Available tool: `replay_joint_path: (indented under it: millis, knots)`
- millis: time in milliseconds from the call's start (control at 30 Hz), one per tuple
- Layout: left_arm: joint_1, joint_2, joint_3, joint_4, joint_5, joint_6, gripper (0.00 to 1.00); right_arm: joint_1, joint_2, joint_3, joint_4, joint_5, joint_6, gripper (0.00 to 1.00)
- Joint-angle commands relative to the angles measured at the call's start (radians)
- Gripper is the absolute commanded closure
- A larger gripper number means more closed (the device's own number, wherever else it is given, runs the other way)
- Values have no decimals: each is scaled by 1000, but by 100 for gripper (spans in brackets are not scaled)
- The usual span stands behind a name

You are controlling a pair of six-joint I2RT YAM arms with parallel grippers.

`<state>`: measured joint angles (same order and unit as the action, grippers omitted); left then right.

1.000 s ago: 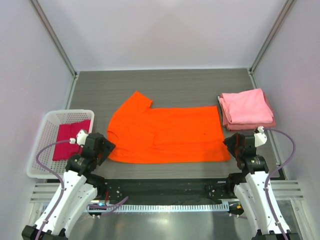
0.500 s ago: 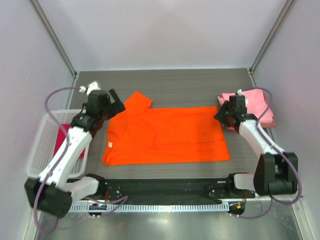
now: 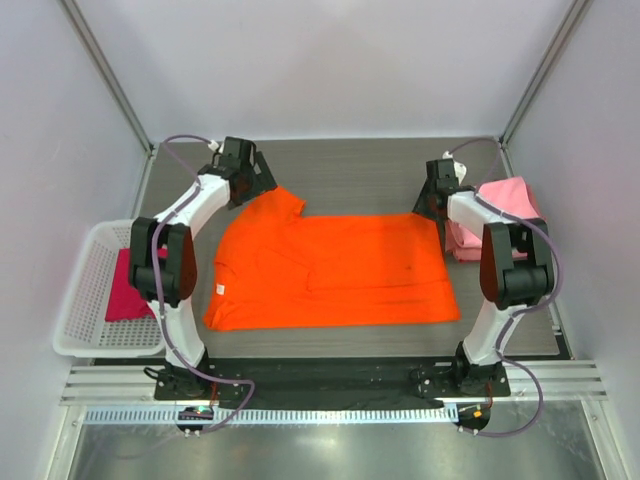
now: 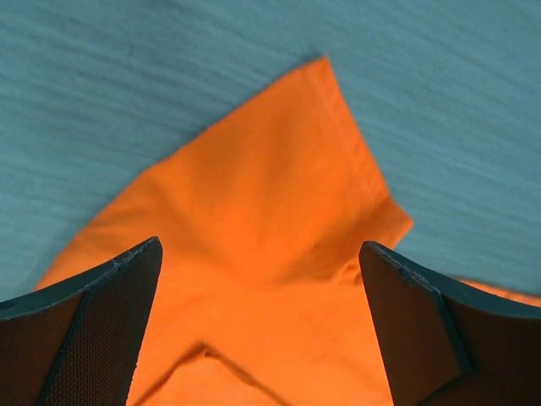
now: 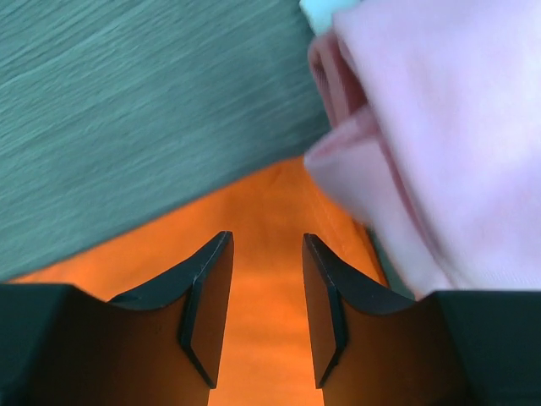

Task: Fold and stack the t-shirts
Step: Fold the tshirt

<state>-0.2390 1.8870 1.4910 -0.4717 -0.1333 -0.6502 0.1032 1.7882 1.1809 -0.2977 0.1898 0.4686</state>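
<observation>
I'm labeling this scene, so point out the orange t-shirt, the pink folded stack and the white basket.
orange t-shirt [image 3: 330, 270]: top view, middle of its body.
pink folded stack [image 3: 515, 200]: top view, far part of top layer.
white basket [image 3: 80, 290]: top view, left lattice wall.

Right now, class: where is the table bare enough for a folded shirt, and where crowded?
Free: far table strip beyond the orange t-shirt, between left gripper and right gripper. Crowded: right, where the pink t-shirt stack sits beside it; left, the white basket.

Orange t-shirt [image 3: 330, 270] is matt cloth; table [image 3: 360, 170], grained wood; basket [image 3: 85, 280], plastic.
</observation>
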Motion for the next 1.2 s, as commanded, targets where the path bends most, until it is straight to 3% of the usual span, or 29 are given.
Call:
replay_joint_path:
  millis: [0, 433, 633, 833, 1000, 1167]
  knots:
    - [27, 32, 74, 41, 38, -8, 0, 7, 63, 80, 5, 148, -47, 56]
    - [75, 234, 279, 71, 50, 3, 1, 21, 256, 197, -11, 250, -71, 51]
    - [84, 337, 393, -16, 52, 21, 4, 24, 272, 210, -14, 207, -64, 68]
    - [86, 379, 419, -19, 50, 30, 11, 24, 247, 189, 3, 209, -61, 69]
    - [87, 434, 472, -24, 130, 21, 20, 24, 240, 184, 11, 197, -62, 70]
    - [84, 500, 515, -22, 233, 32, 19, 23, 238, 183, 14, 188, -62, 71]
